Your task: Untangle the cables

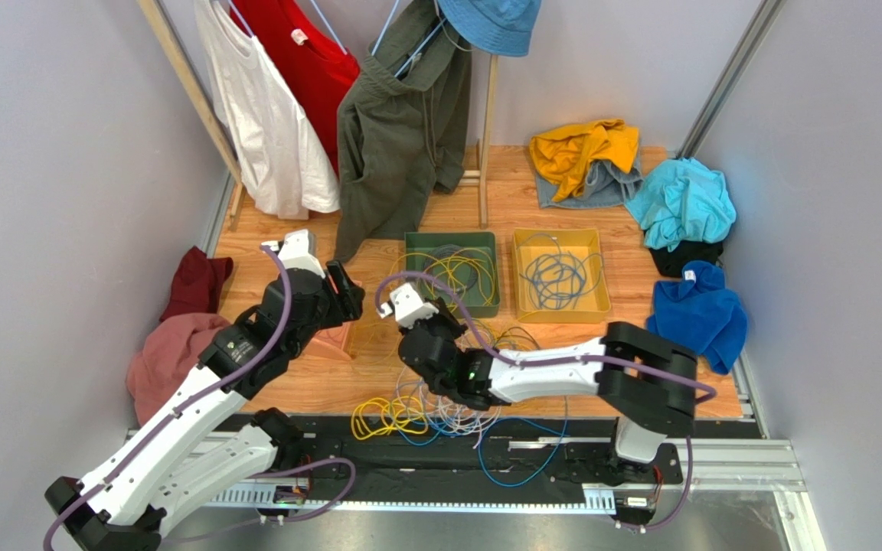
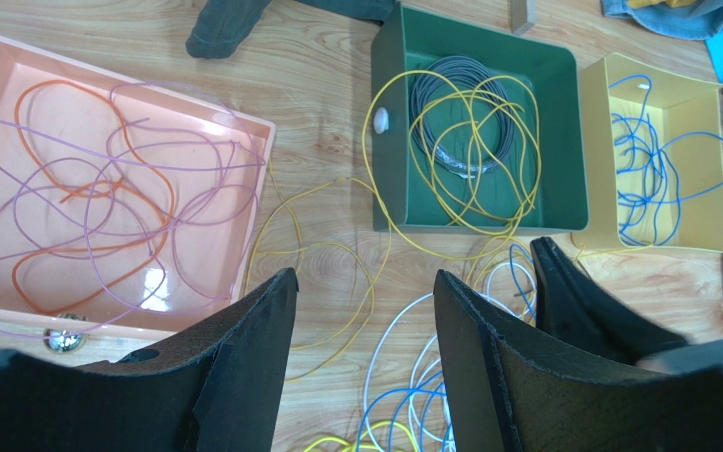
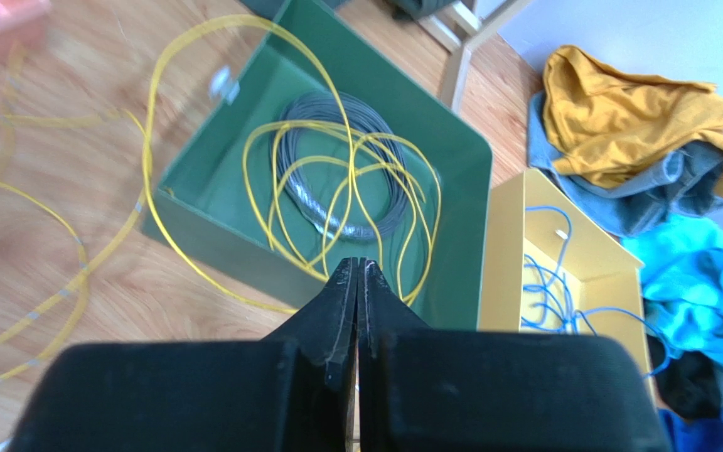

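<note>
A tangled heap of thin yellow, blue and white cables [image 1: 411,416] lies at the near edge of the wooden tabletop [image 1: 331,385]. Behind it, a green rectangular tray [image 1: 413,258] holds yellow loops. Just beside that, a yellow rectangular tray [image 1: 561,316] holds blue cable.

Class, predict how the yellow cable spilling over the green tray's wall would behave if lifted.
Probably floppy: the yellow cable lies in loose loops and drapes over the green tray. Likely light, being very thin. It may snag: its loops cross the grey coil.
</note>
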Controlling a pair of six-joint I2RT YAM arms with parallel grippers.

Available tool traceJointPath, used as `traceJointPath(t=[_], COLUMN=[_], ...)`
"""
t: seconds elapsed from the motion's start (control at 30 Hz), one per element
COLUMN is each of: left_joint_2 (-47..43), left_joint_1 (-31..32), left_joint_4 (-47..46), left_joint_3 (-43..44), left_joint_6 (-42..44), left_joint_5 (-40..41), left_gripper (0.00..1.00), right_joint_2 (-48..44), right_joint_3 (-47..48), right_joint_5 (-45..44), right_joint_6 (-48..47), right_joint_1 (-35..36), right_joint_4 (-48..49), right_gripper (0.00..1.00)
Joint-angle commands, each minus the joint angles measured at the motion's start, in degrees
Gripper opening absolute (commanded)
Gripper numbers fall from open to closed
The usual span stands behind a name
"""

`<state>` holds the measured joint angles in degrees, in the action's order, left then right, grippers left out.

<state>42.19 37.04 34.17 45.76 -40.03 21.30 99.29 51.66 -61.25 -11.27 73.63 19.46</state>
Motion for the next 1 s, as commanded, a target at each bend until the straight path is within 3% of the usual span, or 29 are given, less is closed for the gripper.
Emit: traceJointPath(t=[0.0, 0.03, 0.07, 0.17, 0.27, 0.33, 0.43, 0.53, 0.77, 0.97], left_joint_2=[-1.59, -1.76, -1.94, -3.60, -2.74, -0.81, 5.34, 12.54, 30.63, 40.49], left_joint_1=[-0.03, -0.03, -0.03, -0.03, -0.99, -2.40, -5.65, -8.55, -12.51, -15.24], left_joint_4=[-0.42, -0.42, -0.34, 0.10, -2.43, -6.82, -16.30, -24.58, -30.48, -37.42], left_joint_3=[-0.67, -0.67, -0.67, -1.19, -3.30, -5.23, -7.60, -7.44, -0.32, 0.47], left_joint_6=[-0.75, -0.84, -1.10, -1.45, -1.10, -1.27, -3.03, -5.23, -4.97, -6.55], left_joint_5=[-0.99, -1.17, -1.09, -0.65, -2.48, -8.25, -18.00, -22.42, -25.42, -28.94], left_gripper=[0.64, 0.64, 0.64, 0.64, 0.71, 0.73, 0.73, 0.73, 0.72, 0.70], right_joint_2=[-7.95, -9.97, -10.51, -9.56, -6.83, -8.05, -13.31, -19.55, -31.77, -40.48], right_joint_3=[6.78, 8.18, 12.20, 19.85, 24.00, 23.06, 16.82, 11.20, 4.95, 0.64], right_joint_5=[10.93, 15.42, 23.90, 37.46, 41.64, 42.09, 41.31, 40.43, 41.30, 41.92], right_joint_6=[15.99, 18.28, 23.95, 28.74, 29.81, 30.78, 33.14, 35.78, 38.07, 38.86], right_joint_1=[-3.73, -5.41, -9.34, -16.64, -20.18, -20.63, -20.54, -20.45, -18.61, -17.20], right_joint_4=[-14.41, -17.15, -19.27, -29.20, -31.41, -30.81, -26.15, -24.21, -25.96, -27.72], right_gripper=[0.08, 0.16, 0.30, 0.39, 0.40, 0.39, 0.38, 0.37, 0.36, 0.36])
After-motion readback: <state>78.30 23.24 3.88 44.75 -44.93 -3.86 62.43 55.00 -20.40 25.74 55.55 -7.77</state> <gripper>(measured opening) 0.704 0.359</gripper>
